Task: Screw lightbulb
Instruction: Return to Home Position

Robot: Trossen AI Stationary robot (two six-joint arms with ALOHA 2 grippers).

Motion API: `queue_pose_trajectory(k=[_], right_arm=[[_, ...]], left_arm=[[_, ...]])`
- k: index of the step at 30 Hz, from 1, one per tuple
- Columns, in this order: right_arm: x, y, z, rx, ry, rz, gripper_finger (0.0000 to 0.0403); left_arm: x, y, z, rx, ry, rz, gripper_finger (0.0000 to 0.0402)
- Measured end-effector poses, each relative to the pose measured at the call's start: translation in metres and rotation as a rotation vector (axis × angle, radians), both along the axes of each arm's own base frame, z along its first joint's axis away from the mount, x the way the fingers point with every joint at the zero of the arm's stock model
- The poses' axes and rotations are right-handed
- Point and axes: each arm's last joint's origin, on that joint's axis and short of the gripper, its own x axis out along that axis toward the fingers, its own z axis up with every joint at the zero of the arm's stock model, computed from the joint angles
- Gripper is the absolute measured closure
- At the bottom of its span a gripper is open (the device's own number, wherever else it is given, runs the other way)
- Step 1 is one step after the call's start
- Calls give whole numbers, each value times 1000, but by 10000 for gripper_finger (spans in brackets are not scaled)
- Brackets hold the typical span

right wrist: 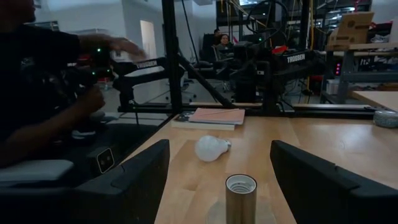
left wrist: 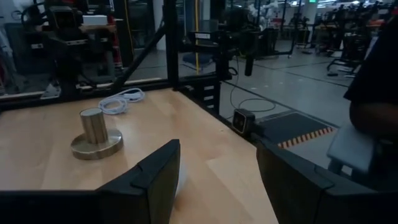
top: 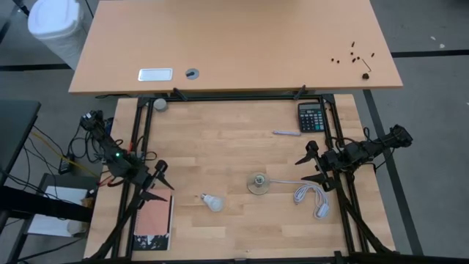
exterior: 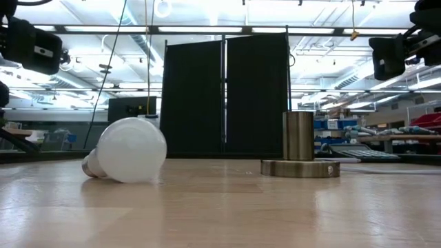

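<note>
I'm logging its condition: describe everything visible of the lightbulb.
The lightbulb is small, matte white, pear-shaped, narrowing to a greyish screw base. It lies intact on its side on the wooden table, base toward the left arm's side, apart from the metal socket. Only the table touches it; the left gripper and right gripper are open, away from it.

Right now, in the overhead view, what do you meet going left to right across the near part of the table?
left gripper → lightbulb → lamp socket → white cord
</note>
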Motion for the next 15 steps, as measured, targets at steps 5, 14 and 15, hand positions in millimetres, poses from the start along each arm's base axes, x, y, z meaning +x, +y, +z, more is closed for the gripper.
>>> queue_pose_trajectory(k=[5,14,15], right_arm=[[0,0,0,0,0,0,114],[0,0,0,0,0,0,114],[0,0,0,0,0,0,114]], left_arm=[[0,0,3,-19,-25,-2,183],[-5,-5,4,-31,-35,-241,183],[-6,-5,4,-40,-36,-273,183]])
